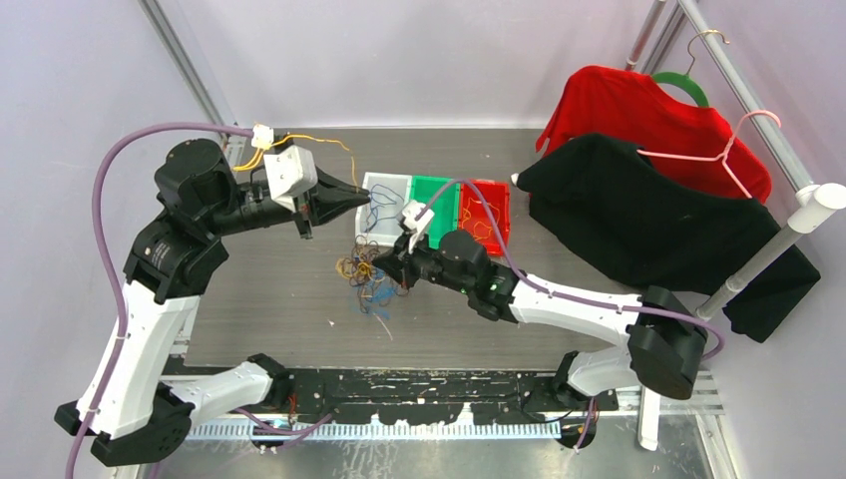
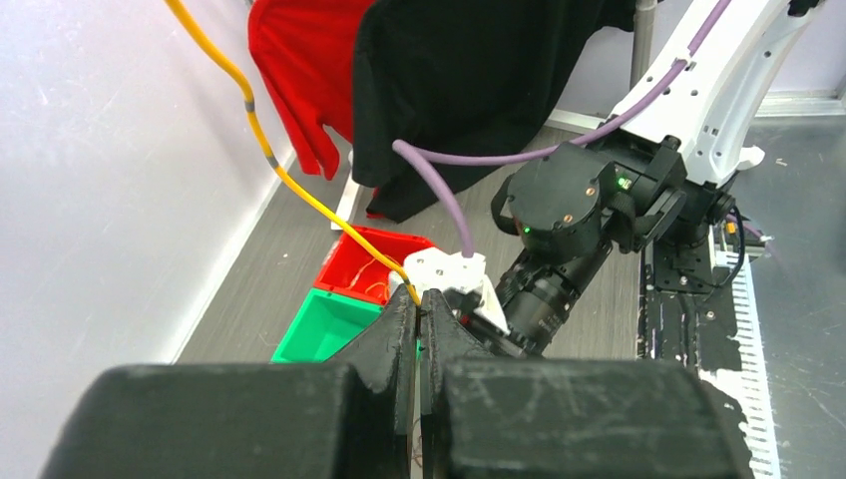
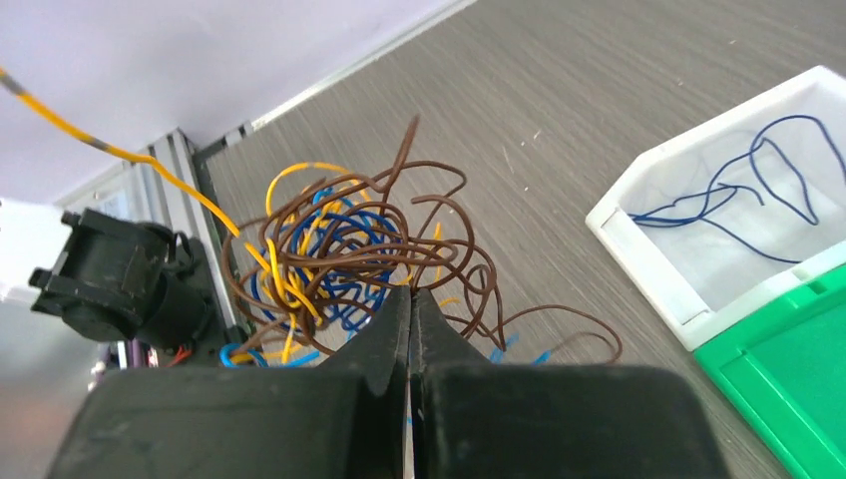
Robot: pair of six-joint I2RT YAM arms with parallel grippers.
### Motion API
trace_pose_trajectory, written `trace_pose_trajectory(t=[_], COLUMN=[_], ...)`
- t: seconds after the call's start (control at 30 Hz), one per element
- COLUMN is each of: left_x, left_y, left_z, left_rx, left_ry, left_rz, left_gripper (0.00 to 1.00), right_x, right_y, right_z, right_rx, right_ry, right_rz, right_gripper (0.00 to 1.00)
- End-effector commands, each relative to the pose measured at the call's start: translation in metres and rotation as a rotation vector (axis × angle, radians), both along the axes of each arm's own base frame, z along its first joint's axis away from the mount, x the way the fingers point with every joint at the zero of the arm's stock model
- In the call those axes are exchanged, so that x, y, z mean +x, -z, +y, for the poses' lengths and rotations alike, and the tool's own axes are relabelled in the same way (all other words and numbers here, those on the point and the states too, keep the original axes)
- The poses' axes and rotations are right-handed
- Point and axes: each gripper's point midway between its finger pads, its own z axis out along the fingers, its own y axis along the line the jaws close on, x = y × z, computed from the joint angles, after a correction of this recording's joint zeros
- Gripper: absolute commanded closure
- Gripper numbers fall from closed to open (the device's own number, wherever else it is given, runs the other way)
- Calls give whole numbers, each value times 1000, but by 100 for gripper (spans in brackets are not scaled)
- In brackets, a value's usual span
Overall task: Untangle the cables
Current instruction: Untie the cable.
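Note:
A tangle of thin brown, yellow and blue cables (image 1: 361,277) hangs above the grey table in front of the bins; the right wrist view shows it close up (image 3: 339,249). My right gripper (image 1: 383,267) (image 3: 409,295) is shut at the tangle's edge, pinching strands of it. My left gripper (image 1: 363,200) (image 2: 419,299) hangs above the white bin, shut on a yellow cable (image 2: 299,195). That cable runs up and away from the jaws. A yellow strand (image 3: 130,160) also leaves the tangle toward the left arm.
Three bins stand in a row behind the tangle: a white bin (image 1: 382,183) holding a blue cable (image 3: 758,190), a green bin (image 1: 431,195) and a red bin (image 1: 486,215) holding orange strands. A red shirt (image 1: 648,110) and a black shirt (image 1: 648,220) hang on a rack at the right.

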Motion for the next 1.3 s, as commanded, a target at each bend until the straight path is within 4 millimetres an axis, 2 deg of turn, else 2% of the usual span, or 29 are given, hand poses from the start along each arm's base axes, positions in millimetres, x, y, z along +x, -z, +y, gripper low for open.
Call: trace_pose_trajectory(t=[0.0, 0.13, 0.27, 0.43, 0.57, 0.77, 0.87, 0.97, 1.1, 1.2, 1.27], left_x=[-10, -10, -11, -4, 7, 47, 53, 57, 59, 62, 68], left_y=[-16, -17, -19, -20, -25, -54, -74, -80, -79, -71, -62], left_z=[10, 13, 18, 33, 57, 122, 141, 150, 149, 146, 151], left_rx=[-15, -8, 9, 69, 136, 240, 237, 231, 210, 229, 276], left_ry=[-14, -29, -44, -128, -269, -670, -787, -845, -854, -842, -872], left_rz=[-92, -106, -135, -182, -250, -442, -516, -525, -507, -496, -509], left_gripper=[100, 100, 100, 100, 100, 100, 100, 100, 100, 100, 100], right_x=[12, 30, 37, 53, 53, 44, 40, 37, 34, 34, 35], right_y=[-44, -31, -18, 15, 39, 59, 59, 58, 59, 50, 44], right_z=[-17, -48, -67, -107, -126, -154, -166, -185, -213, -228, -242], right_rx=[174, 139, 80, -46, -157, -174, -172, -192, -219, -187, -190], right_ry=[123, 302, 400, 618, 676, 755, 785, 840, 918, 959, 1004], right_rz=[-82, -73, -54, -16, 7, 67, 107, 126, 159, 164, 164], right_gripper=[99, 99, 99, 99, 99, 99, 99, 99, 99, 99, 99])
